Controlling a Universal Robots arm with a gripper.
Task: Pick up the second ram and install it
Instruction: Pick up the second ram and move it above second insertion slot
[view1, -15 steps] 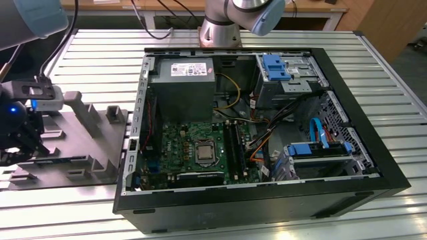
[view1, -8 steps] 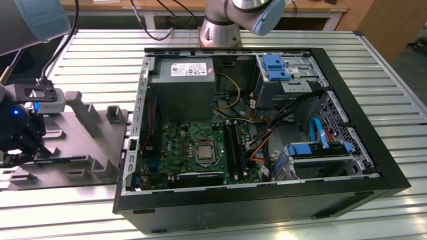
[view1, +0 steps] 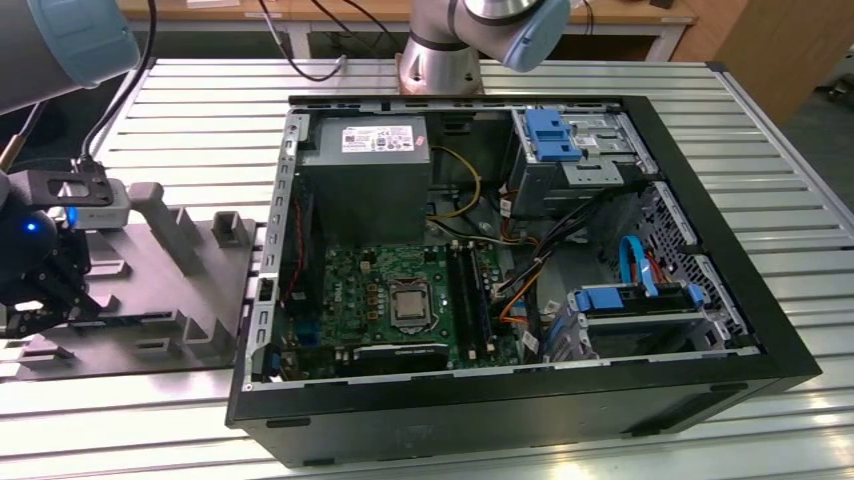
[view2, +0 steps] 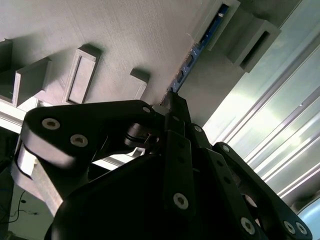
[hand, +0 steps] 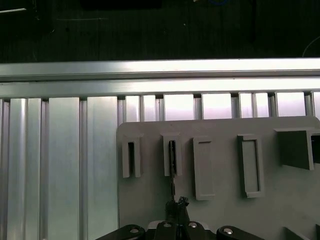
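1. The gripper (view2: 172, 102) has its black fingers (view2: 176, 150) drawn almost together. They pinch the near end of the second ram (view2: 191, 57).
2. In the first wrist view the gripper (hand: 177, 204) closes around the thin edge of the second ram (hand: 172, 185), which shows there as a dark line.
3. The second ram is a blue-green stick standing on its long edge. It runs straight away from the gripper, and its far part sits inside a slotted block (hand: 166, 157).
4. That block rises from a grey holder plate (hand: 220, 210). More raised blocks stand in a row beside it.
5. The holder plate lies flat on a table (hand: 65, 165) of ribbed aluminium slats.
6. In the exterior view the gripper (view1: 40, 300) hangs low over the holder plate (view1: 174, 330), at the exterior view's left edge. It is well apart from the computer case (view1: 787, 350).
7. The computer case lies open on the table (view1: 200, 110), near the middle of the exterior view.
8. Inside it a green motherboard (view1: 360, 290) carries a square silver processor socket (view1: 407, 305). Long black slot strips (view1: 467, 290) run just beside the socket, on the exterior view's right.
9. Past the motherboard sits a grey power supply box (view1: 367, 150). To the exterior view's right of it is a drive cage with a blue latch (view1: 554, 135).
10. Farthest back, the arm's base (view1: 441, 60) stands on the table behind the case.
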